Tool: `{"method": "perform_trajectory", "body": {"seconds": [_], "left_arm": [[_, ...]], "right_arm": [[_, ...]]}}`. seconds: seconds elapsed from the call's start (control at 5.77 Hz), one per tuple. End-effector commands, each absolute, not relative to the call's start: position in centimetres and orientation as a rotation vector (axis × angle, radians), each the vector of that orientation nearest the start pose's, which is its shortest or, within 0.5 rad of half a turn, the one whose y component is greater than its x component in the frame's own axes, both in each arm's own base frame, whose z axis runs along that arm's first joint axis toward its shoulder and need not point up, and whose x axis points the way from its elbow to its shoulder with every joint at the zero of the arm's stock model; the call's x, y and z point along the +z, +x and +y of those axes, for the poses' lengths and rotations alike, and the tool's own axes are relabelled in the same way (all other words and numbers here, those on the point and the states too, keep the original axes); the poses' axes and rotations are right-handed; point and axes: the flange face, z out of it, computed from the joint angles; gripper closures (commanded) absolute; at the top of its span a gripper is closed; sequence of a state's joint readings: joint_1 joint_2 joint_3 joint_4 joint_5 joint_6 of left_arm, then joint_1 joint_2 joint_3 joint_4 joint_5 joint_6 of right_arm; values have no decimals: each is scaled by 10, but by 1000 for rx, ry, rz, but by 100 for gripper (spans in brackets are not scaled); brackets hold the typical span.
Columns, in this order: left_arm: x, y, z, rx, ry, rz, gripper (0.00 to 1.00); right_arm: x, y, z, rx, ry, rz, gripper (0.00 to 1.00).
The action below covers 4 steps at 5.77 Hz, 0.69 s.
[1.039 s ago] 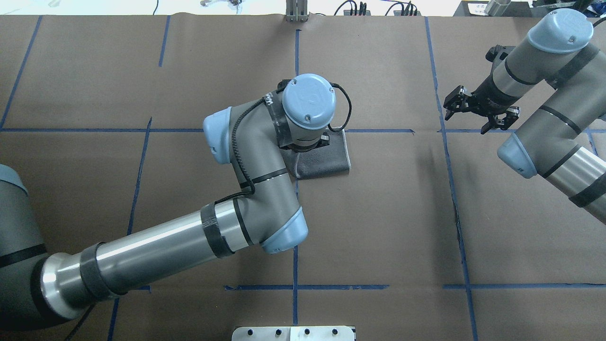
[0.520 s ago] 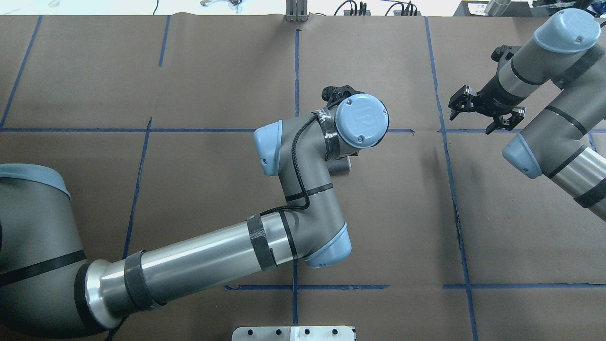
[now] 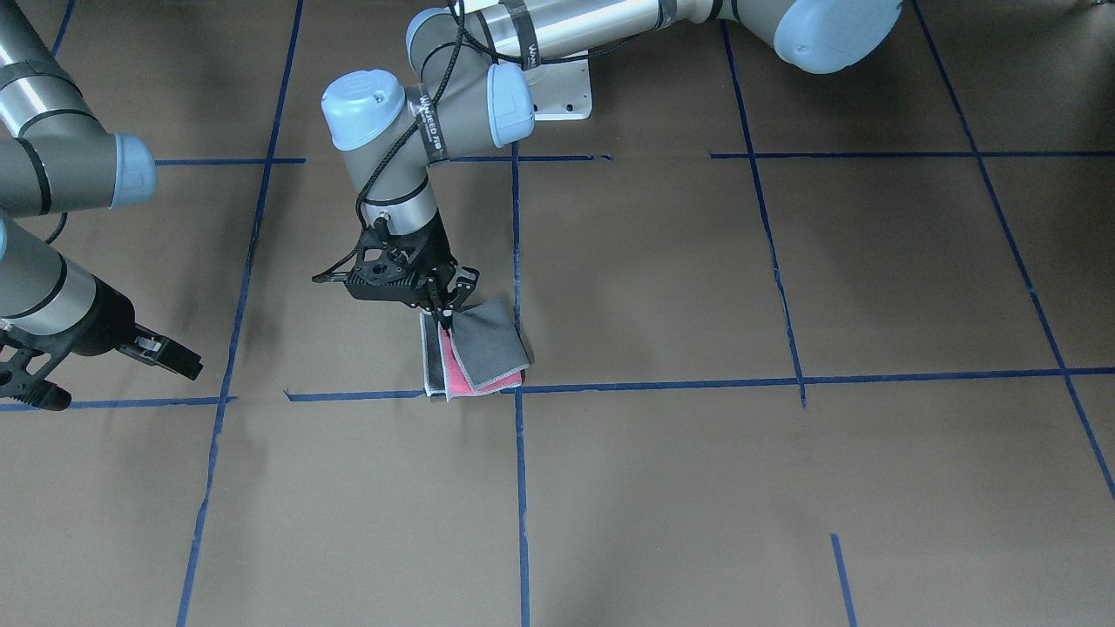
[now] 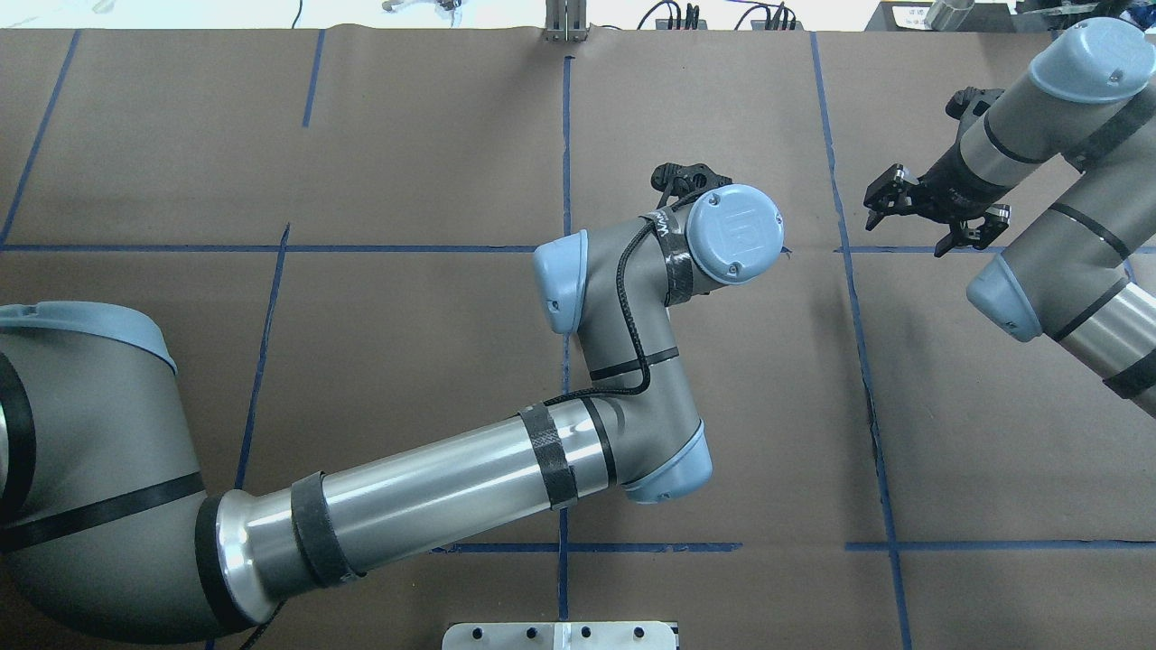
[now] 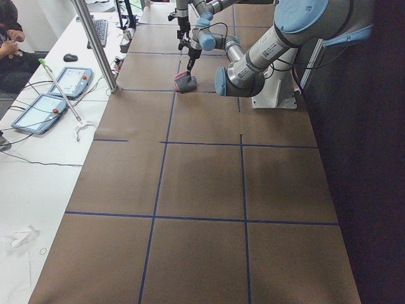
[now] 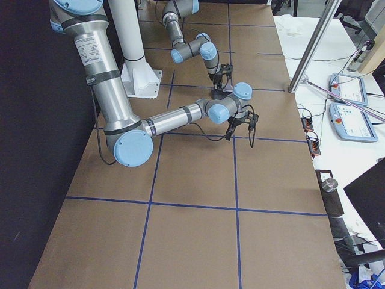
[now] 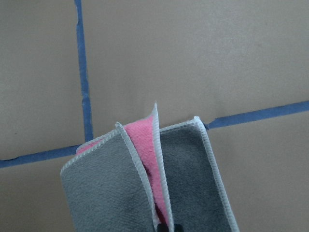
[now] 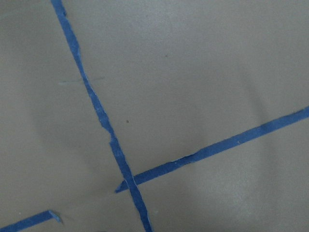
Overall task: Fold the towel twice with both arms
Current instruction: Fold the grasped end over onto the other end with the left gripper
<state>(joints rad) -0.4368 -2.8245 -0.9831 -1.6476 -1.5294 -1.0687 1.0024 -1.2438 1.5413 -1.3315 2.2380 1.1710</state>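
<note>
Below left end effector [image 3: 444, 319] | towel [image 3: 493, 348] edge pinched between fingertips

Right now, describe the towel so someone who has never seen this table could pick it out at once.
On the brown table, find the blue tape cross near the middle. The towel sits just beside it, one corner pinched by the left tool. It is the only cloth there: folded grey layers with pink showing between, edged in pale stitching.

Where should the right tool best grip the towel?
Likely the raised stitched edge of the towel, beside the pinch of the left tool, from the robot's right: that edge stands off the table, and the open right tool is on that side.
</note>
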Motion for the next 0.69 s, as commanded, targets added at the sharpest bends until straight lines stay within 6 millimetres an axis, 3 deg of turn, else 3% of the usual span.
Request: {"method": "perform_trajectory", "body": {"seconds": [0.0,0.17,0.35,0.52], "left_arm": [[56,726,-476,79,382,658,100],[54,727,-474,83,396,686,98],[61,730,-473,87,408,711,2],[52,725,-470,86,425,759,0]], "right_arm": [[467,-280,-577,392,-164,-818,0],[470,-280,-577,392,-167,-815,0],[471,-280,-577,390,-166,-813,0],[470,-279,-578,390,-164,-815,0]]}}
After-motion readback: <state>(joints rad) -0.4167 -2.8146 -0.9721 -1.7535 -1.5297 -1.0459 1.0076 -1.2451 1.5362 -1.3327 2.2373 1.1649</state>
